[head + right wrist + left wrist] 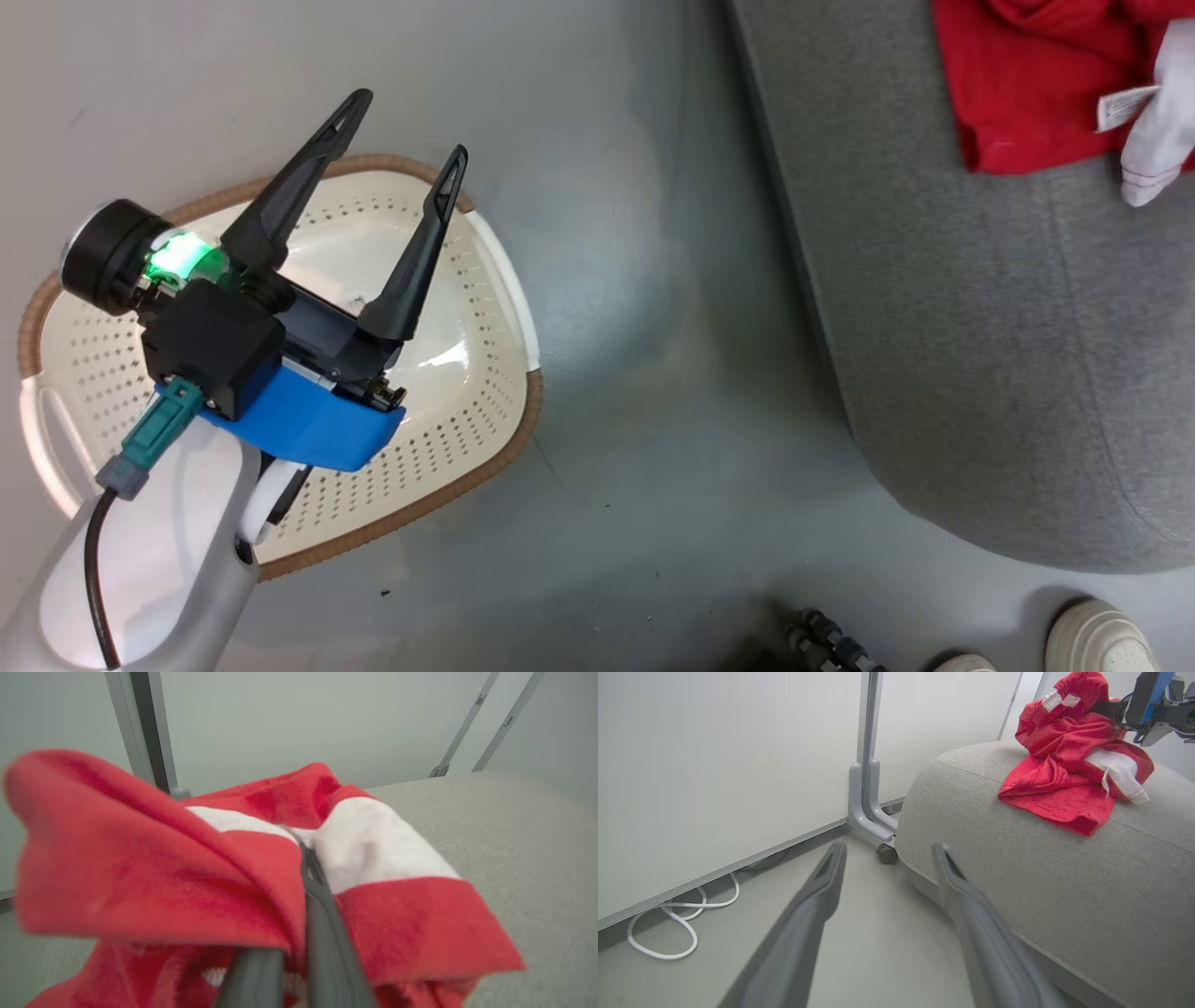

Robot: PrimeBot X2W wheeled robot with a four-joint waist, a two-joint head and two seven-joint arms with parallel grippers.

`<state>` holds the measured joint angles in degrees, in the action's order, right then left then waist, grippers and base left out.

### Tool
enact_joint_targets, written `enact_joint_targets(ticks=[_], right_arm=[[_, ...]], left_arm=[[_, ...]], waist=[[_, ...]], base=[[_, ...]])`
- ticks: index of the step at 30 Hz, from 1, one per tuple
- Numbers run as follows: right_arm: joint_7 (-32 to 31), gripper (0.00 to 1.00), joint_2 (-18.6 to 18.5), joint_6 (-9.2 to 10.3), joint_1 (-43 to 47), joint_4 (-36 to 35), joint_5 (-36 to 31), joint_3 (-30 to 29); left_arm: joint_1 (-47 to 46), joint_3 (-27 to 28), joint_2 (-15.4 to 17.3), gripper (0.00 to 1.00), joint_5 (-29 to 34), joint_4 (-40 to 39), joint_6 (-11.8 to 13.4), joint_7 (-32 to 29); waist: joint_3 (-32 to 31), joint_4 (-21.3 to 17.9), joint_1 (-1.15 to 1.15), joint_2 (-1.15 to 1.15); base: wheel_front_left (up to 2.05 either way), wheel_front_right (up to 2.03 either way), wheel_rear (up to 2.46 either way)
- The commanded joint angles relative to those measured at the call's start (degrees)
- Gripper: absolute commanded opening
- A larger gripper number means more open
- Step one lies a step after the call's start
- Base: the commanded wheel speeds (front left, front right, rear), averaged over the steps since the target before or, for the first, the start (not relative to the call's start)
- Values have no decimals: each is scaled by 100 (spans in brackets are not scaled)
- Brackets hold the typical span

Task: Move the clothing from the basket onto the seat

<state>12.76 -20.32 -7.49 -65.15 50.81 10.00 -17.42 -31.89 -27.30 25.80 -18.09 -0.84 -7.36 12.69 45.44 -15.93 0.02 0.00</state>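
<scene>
Head view. Item one: my left gripper [409, 121], two long dark fingers on a black and blue wrist block, is showing across the basket from above, with its fingers standing spread wide and gripping nothing. Item two: the cream-white perforated plastic laundry basket [504, 280] with a brown woven-look rim is sitting on the smooth grey floor [653, 448] at the left, its dotted wall and glossy bottom showing beside my wrist. Item three: the seat, a large light grey fabric-upholstered sofa cushion [980, 327] with rounded edges, is occupying the right, well apart from the basket. Item four: the clothing, soft bright red sports fabric [1027, 84] with white panels and a small white label, is lying on the far right part of the seat. Item five: a person's white shoe [1097, 639] is standing on the floor at the near right, near the cushion.

Right wrist view. My right gripper [308, 877] is pinching the red and white fabric, its fingers pressed together and cloth folding over both sides.

Left wrist view. I am pointing the spread fingers toward the cushion's rounded end. The clothing is resting on top, its upper folds bunching up toward my right gripper. A white partition panel on a grey metal post [866, 765] with a small dark caster [886, 854] is standing beyond, and a looped white cable [668, 947] is lying along its foot.
</scene>
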Motion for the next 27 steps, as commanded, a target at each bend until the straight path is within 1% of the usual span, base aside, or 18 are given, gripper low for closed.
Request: enact_joint_targets(ticks=[1, 6, 7, 8, 9, 10, 11, 15, 17, 22, 27], right_arm=[[49, 0, 19, -1, 106, 64, -33, -44], [121, 0, 65, -1, 129, 265, -177, -95], [132, 2, 64, -1, 131, 292, -208, -95], [146, 22, 55, -1, 125, 308, -237, -95], [154, 48, 51, -1, 117, 317, -263, -99], [162, 85, 59, -1, 116, 326, -291, -98], [164, 100, 67, -1, 119, 342, -311, -95], [197, 100, 128, -1, 177, 409, -386, -56], [204, 100, 156, -1, 273, 449, -431, -8], [211, 100, 215, -1, 629, 544, -532, 261], [221, 100, 260, -1, 1116, 550, -508, 647]], left_arm=[[-119, -18, -6, 100, 21, -11, 27, 8], [-39, -75, -80, 100, -32, 114, 21, 62], [-12, -82, -92, 100, -43, 135, 21, 74], [13, -86, -99, 100, -51, 159, 23, 86], [36, -89, -107, 100, -53, 175, 27, 101], [62, -86, -114, 100, -71, 201, 30, 108], [86, -84, -128, 100, -92, 224, 33, 123], [179, -80, -186, 100, -153, 367, 44, 169], [280, -74, -260, 100, -193, 486, 56, 206], [637, -68, -538, 100, -350, 876, 47, 248], [1188, 148, -890, 100, -486, 1040, 18, 254]], waist=[[69, 87, -2, 0], [-67, 111, -2, 0], [-99, 114, -2, 0], [-135, 116, -2, 0], [-165, 117, -2, 0], [-208, 114, -2, 0], [-249, 114, -2, 0], [-512, 115, -2, 0], [-745, 126, -2, 0], [-1535, 173, -2, 0], [-2442, 259, -2, 0]], base=[[0, 0, 0], [0, 0, 0], [0, 0, 0], [0, 0, 0], [0, 0, 0], [0, 0, 0], [0, 0, 0], [0, 0, 0], [0, 0, 0], [0, 0, 0], [0, 0, 0]])
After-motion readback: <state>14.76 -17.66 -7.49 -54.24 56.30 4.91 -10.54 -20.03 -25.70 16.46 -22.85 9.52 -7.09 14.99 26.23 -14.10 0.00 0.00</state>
